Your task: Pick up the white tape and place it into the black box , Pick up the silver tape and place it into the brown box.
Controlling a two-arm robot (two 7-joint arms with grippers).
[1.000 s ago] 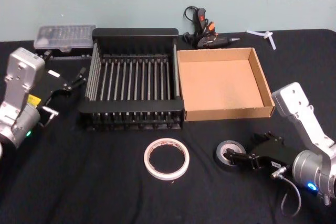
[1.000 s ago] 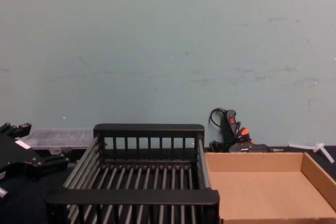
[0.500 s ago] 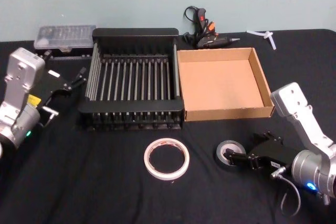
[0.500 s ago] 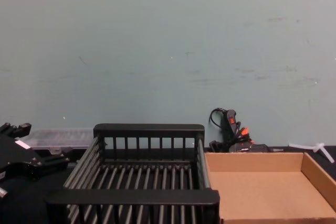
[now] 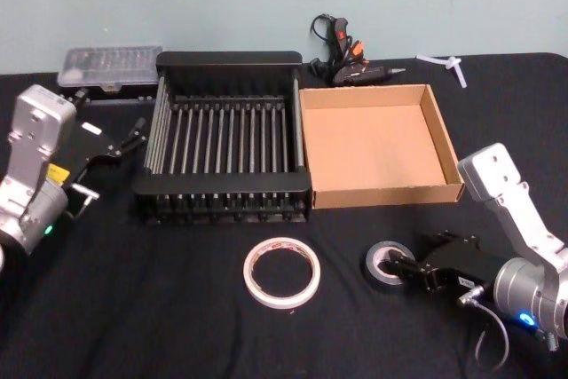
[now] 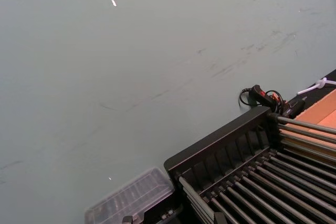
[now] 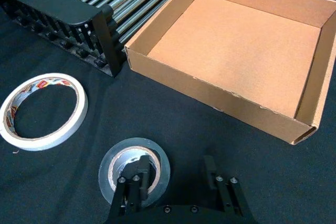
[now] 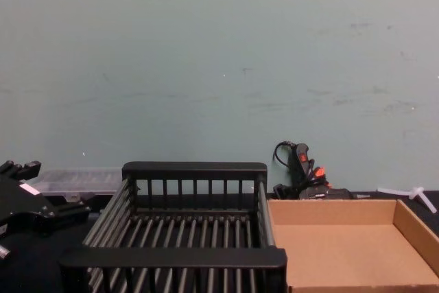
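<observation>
1. Your right gripper sits low on the counter with jaws apart, one finger in the silver tape hole, one outside its wall.
2. Close squarely across the wall, then lift straight up.
3. The silver tape lies flat, hole upward, just before the brown box.
4. Your left gripper waits beside the black box; its jaws are wide open.

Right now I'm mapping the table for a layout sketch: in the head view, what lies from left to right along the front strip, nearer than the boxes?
left gripper beside the black box → white tape → silver tape → right gripper, one of its fingers inside the roll's hole.
</observation>
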